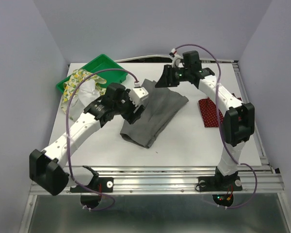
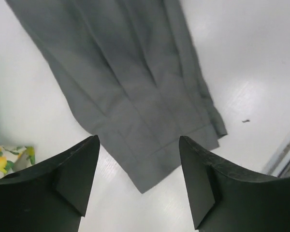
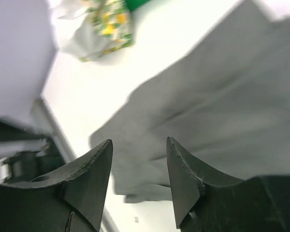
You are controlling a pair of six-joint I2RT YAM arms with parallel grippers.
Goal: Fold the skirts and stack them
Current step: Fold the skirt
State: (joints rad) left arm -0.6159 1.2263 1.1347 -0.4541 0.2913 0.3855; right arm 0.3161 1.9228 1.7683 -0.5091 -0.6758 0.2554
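From above, the grey skirt [image 1: 157, 114] lies as a long folded strip in the middle of the table [image 1: 184, 145]. The dotted red skirt [image 1: 211, 112] is to its right, and the lemon skirt [image 1: 80, 87] is bunched at the green tray [image 1: 106, 62].

In the left wrist view, the left end effector [image 2: 137, 140] hangs wide and empty over the strip's near corner.

The right wrist view is blurred, but the right end effector [image 3: 139, 141] is parted and holds nothing.

For the next fold, I'd have both pinch matching corners evenly so the edges meet.
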